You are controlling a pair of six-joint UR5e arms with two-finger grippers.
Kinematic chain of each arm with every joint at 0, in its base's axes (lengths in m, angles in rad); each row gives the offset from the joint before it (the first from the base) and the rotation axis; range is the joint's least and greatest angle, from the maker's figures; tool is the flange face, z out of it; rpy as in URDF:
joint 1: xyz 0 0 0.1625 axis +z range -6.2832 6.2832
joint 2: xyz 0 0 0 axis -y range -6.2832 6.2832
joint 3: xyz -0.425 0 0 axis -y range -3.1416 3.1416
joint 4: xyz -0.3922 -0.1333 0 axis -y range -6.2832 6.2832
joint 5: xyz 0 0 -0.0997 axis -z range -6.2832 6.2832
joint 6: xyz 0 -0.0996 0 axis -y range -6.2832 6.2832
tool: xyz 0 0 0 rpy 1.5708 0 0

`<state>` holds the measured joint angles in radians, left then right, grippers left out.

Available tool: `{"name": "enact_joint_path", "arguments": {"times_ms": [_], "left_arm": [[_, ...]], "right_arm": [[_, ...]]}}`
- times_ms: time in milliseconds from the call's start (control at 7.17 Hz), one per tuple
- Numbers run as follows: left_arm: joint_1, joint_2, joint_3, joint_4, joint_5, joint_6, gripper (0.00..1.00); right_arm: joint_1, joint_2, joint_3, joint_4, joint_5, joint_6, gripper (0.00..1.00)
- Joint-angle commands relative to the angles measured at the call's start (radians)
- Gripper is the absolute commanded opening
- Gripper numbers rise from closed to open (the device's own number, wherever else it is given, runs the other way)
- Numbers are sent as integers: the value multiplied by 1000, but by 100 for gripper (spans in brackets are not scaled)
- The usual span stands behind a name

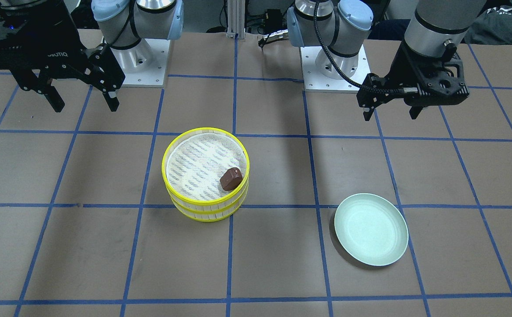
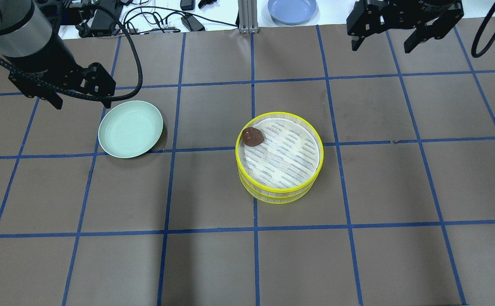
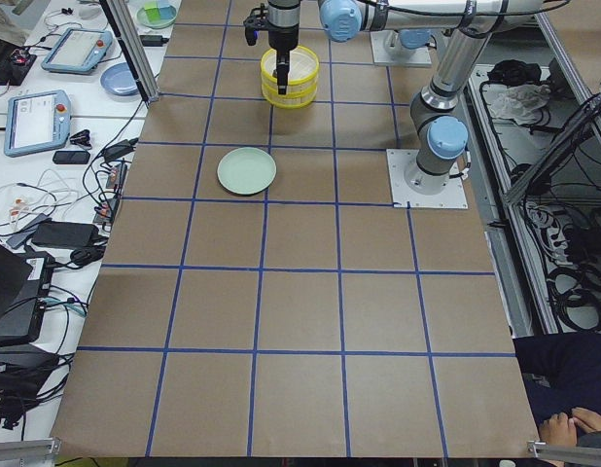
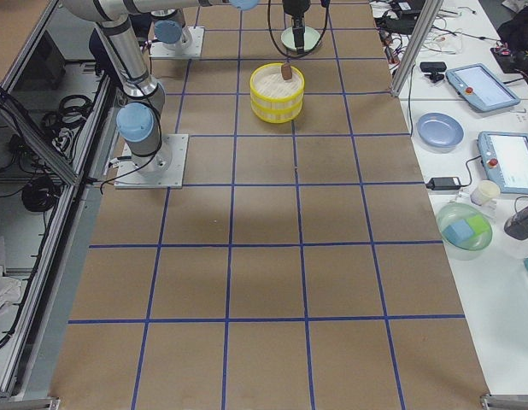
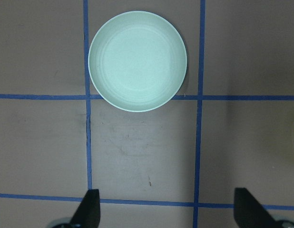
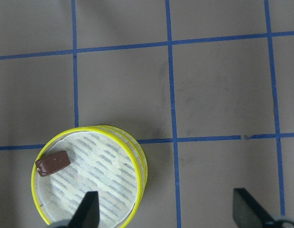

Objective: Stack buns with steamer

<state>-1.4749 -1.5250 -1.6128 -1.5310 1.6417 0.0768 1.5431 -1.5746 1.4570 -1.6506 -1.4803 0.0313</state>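
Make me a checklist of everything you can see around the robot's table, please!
Surface: brown table with a blue tape grid.
Job's things: yellow-rimmed steamer, two tiers stacked; brown bun lies in the top tier by the rim; no other bun seen.
Clutter: pale green plate, empty, apart from the steamer.
Grippers: left gripper open, above the table near the plate; right gripper open, holding nothing.
Cables: black cable loops to the left gripper; loose cables lie on the bench beyond the table.
Surroundings: blue plate on the bench.
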Motion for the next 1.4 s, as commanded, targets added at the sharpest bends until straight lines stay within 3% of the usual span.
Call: {"name": "enact_joint_path", "arguments": {"times_ms": [0,977,1256], "left_arm": [[-1,2,-1,-4,-3,1,100],[1,3,-4,-11,-2,6,100],[1,3,-6,-15,-2,6,100]], "right_arm": [[-1,1,0,0,-5,-2,100],[0,1,-1,170,-90,-10,100],[2,2,-1,167,-101,-8,100]]}}
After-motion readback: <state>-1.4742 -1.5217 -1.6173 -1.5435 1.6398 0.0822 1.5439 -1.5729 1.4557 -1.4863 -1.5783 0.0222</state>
